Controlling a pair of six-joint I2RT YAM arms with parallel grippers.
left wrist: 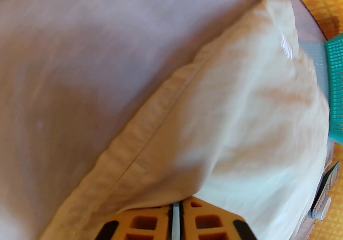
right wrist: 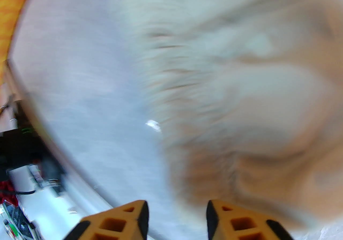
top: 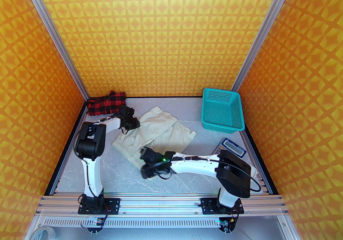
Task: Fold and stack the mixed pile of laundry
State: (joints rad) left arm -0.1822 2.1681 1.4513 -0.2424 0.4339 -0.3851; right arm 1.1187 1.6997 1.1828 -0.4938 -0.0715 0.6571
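Note:
The cream garment (top: 160, 130) lies crumpled in the middle of the grey table, its gathered band along its front-left edge. My left gripper (top: 130, 124) sits at the garment's far-left edge. In the left wrist view the left gripper (left wrist: 175, 206) is shut on a fold of the cream garment (left wrist: 241, 113), with only a thin sliver between its orange fingers (left wrist: 150, 222). My right gripper (top: 147, 172) hovers at the garment's near edge. In the blurred right wrist view it (right wrist: 176, 206) stands open before the cream garment (right wrist: 254, 86). The red-and-black check shirt (top: 107, 103) lies folded in the back-left corner.
A teal perforated basket (top: 237, 115) stands at the back right, also seen as a teal edge (left wrist: 335, 86). A grey calculator (top: 233, 147) lies near the right arm's elbow. Bare grey table (top: 120, 177) stretches along the front left. Orange patterned walls close three sides.

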